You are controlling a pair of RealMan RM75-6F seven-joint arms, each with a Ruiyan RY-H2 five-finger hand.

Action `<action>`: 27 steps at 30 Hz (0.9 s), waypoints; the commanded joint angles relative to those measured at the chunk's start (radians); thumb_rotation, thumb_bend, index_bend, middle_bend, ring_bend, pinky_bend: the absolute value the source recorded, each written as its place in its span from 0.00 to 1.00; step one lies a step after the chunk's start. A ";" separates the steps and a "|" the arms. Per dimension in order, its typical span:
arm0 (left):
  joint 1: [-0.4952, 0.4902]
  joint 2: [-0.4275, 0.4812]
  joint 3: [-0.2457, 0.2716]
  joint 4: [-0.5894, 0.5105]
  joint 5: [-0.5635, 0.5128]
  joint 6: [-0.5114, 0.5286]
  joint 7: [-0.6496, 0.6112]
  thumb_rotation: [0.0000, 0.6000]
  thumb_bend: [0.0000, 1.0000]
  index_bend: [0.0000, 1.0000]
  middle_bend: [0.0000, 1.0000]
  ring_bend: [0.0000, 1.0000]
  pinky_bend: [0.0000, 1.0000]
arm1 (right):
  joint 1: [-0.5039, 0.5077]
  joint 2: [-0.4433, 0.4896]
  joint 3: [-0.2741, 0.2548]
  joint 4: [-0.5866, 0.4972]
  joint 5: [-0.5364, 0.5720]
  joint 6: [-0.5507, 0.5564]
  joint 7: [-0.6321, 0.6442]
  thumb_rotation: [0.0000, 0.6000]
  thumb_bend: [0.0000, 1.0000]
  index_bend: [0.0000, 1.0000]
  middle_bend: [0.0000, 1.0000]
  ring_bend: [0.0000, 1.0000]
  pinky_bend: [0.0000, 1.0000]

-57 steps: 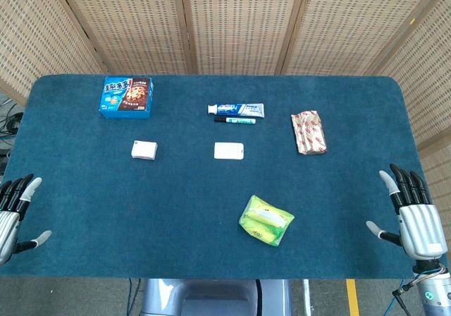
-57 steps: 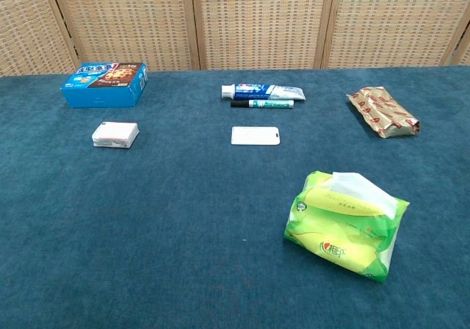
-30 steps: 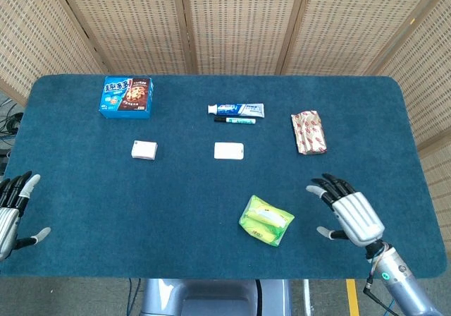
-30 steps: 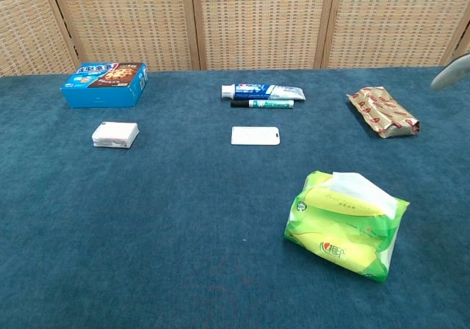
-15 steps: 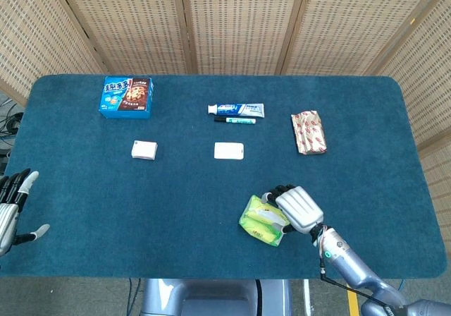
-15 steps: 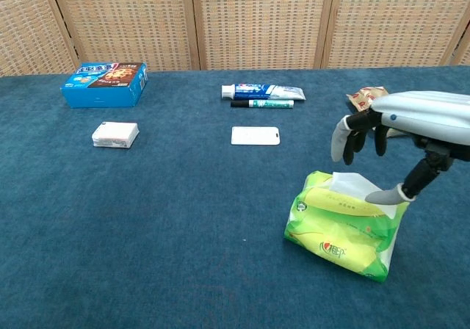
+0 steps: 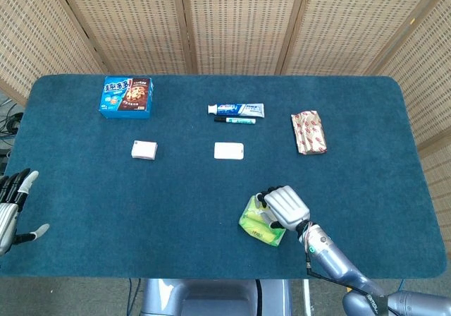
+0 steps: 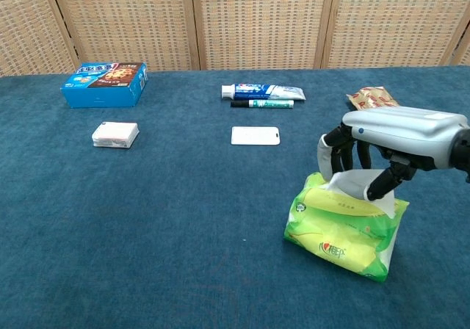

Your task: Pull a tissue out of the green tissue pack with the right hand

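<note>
The green tissue pack [image 7: 255, 226] [image 8: 341, 233] lies near the table's front edge, right of centre, with a white tissue [image 8: 356, 181] sticking out of its top. My right hand [image 7: 285, 205] [image 8: 389, 134] hovers right over the pack, palm down. Its fingers [image 8: 334, 149] hang at the tissue's far left side and the thumb [image 8: 382, 183] reaches down on the near right side, touching the tissue's edge; a gap still shows between them. My left hand [image 7: 10, 214] stays at the table's left edge, fingers spread, holding nothing. It is absent from the chest view.
Further back lie a blue cookie box [image 7: 127, 96], a small white box [image 7: 144, 149], a white card [image 7: 229, 150], a toothpaste tube [image 7: 236, 108] with a marker [image 7: 235, 120] beside it, and a red-gold snack pack [image 7: 309, 132].
My right hand swept in from the table's right edge to the pack and has now dropped lower, its fingers and thumb flanking the tissue. The left hand barely moved.
</note>
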 commanded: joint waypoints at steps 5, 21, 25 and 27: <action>-0.001 0.000 0.000 0.000 -0.001 -0.002 0.001 1.00 0.02 0.00 0.00 0.00 0.00 | 0.000 0.000 -0.016 0.008 -0.035 0.028 0.020 1.00 0.56 0.64 0.67 0.58 0.56; -0.002 0.002 0.001 0.000 -0.003 -0.003 -0.005 1.00 0.02 0.00 0.00 0.00 0.00 | 0.001 0.004 0.047 0.063 -0.318 0.279 0.123 1.00 0.61 0.66 0.69 0.60 0.56; -0.001 0.005 -0.001 0.000 -0.004 0.000 -0.014 1.00 0.02 0.00 0.00 0.00 0.00 | 0.054 0.048 0.157 0.049 -0.284 0.277 0.116 1.00 0.61 0.66 0.69 0.60 0.57; -0.001 0.008 -0.004 0.000 -0.008 0.000 -0.021 1.00 0.02 0.00 0.00 0.00 0.00 | 0.082 0.065 0.211 0.041 -0.246 0.265 0.113 1.00 0.61 0.66 0.69 0.60 0.57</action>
